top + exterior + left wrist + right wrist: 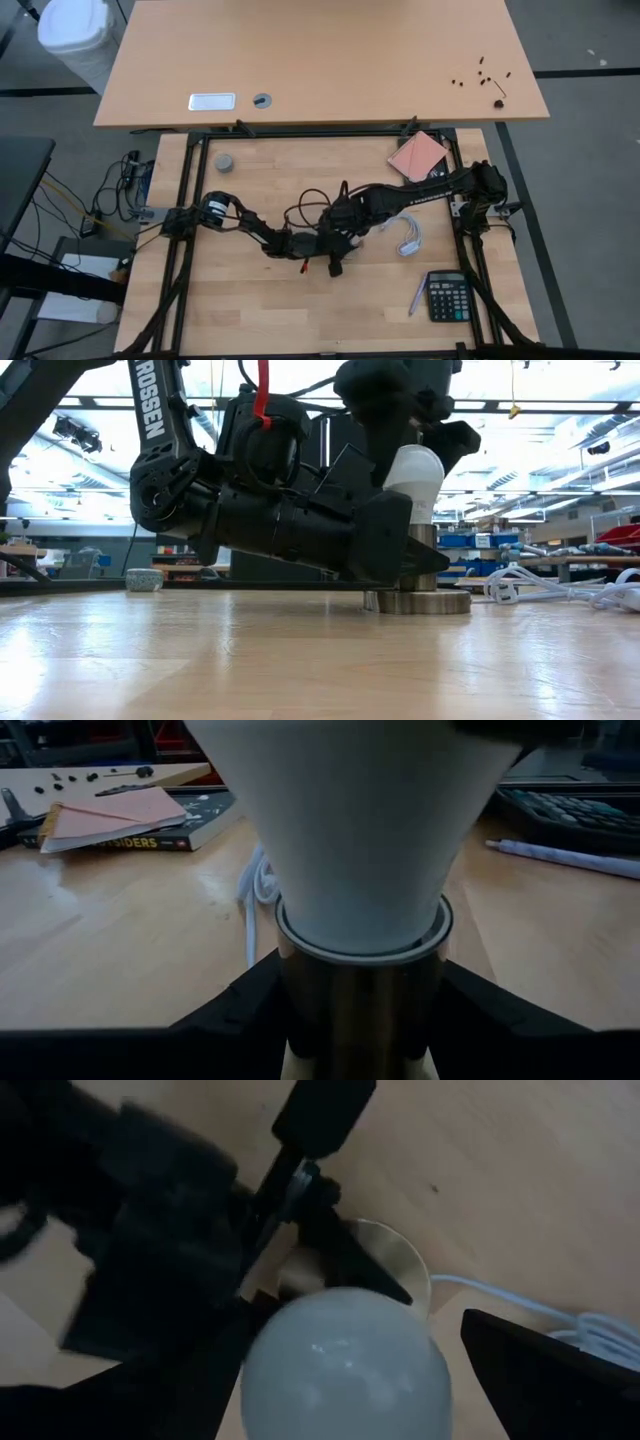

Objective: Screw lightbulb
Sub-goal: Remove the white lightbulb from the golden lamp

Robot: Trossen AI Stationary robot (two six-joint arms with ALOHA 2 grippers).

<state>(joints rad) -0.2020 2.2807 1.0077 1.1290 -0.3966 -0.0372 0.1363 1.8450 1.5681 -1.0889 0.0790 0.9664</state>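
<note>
The white lightbulb stands upright with its narrow end in the brass socket, whose round base rests flat on the wooden table. My left gripper comes in level and is shut on the socket's barrel. My right gripper hangs over the bulb pointing down, open, a finger on either side of the bulb's rounded head; one finger stands clearly apart from it. In the high view both grippers meet at the table's middle and hide the bulb. My left gripper pinches the socket's brass barrel between its two fingers, just below the rim where the bulb enters. The fingers come in level from the table's left. The socket stays upright, its base on the table.
The socket's white cord lies coiled to the right. A calculator and a pen lie at the near right, a pink notebook on a book at the far right, a small grey cap at the far left.
</note>
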